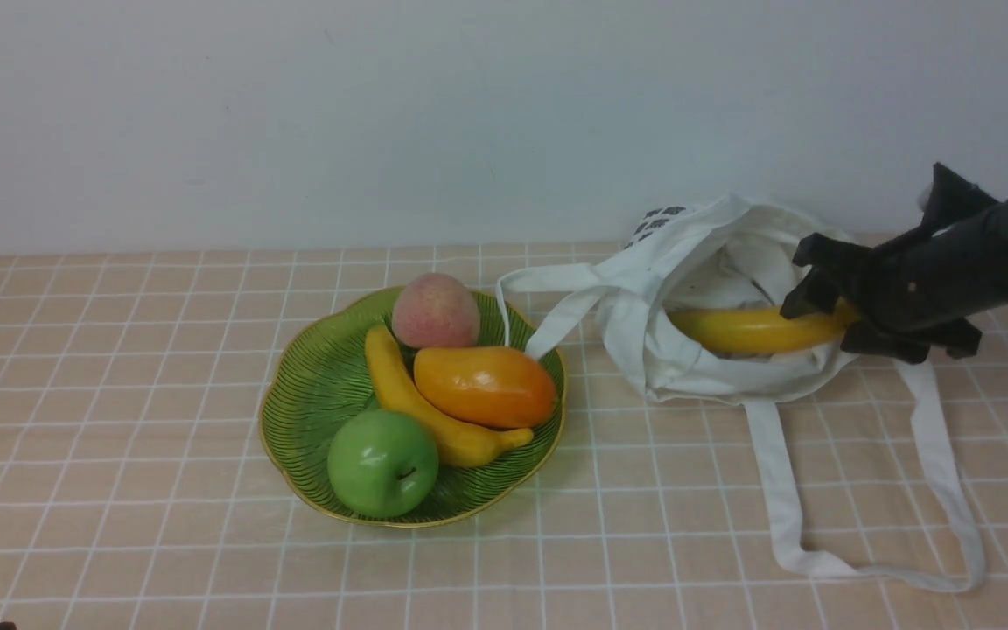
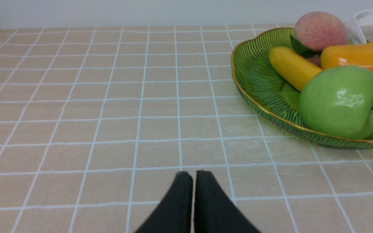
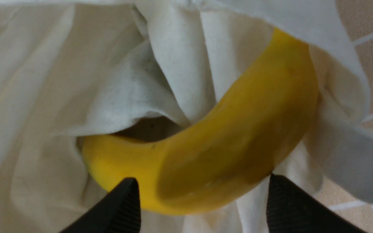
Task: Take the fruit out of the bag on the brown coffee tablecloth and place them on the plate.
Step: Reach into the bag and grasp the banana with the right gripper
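Observation:
The long yellow banana (image 1: 753, 329) lies inside the mouth of the white tote bag (image 1: 696, 262) on the checked peach-brown tablecloth (image 1: 119, 394). Its stem end is hidden by my right gripper (image 1: 828, 324). In the right wrist view the banana (image 3: 231, 142) curves across the bag's folds (image 3: 44, 97), and my right gripper (image 3: 202, 194) is open with one finger on each side of it. The green leaf-shaped plate (image 1: 311, 394) sits left of the bag. My left gripper (image 2: 193, 173) is shut and empty, low over bare cloth left of the plate (image 2: 254, 81).
The plate holds a peach (image 1: 436, 311), a stubby banana (image 1: 421, 402), an orange mango (image 1: 485, 386) and a green apple (image 1: 382, 462). The bag's long straps (image 1: 871, 569) trail toward the front right. A white wall stands behind the table.

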Robot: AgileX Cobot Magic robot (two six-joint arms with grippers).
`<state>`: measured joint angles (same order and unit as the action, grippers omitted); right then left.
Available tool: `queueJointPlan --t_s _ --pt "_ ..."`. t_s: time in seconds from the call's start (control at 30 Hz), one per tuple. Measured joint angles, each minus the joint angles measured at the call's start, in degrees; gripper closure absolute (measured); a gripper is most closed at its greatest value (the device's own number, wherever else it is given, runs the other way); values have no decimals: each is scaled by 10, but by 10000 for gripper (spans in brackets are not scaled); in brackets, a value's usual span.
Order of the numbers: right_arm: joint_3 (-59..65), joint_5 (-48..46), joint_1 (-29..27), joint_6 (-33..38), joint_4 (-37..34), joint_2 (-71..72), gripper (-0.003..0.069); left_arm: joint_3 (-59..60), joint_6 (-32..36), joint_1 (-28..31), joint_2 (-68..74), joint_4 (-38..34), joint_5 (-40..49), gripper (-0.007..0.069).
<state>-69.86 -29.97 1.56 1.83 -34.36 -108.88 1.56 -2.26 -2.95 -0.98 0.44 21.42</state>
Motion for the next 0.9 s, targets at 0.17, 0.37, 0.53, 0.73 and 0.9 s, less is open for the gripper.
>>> queueJointPlan --t_s 0.17,0.37,0.53,0.73,0.9 --pt "-1 43 0 -4 -2 -12 181 0 0 0 0 0 0 632" --pt "-2 83 0 -8 -13 -34 179 0 0 0 0 0 0 632" --pt "-3 114 -1 -7 -39 -39 180 0 0 0 0 0 0 632" --pt "-3 128 -4 12 -52 -42 308 0 0 0 0 0 0 632" --pt "-5 127 -4 12 -62 -46 373 0 0 0 0 0 0 632"
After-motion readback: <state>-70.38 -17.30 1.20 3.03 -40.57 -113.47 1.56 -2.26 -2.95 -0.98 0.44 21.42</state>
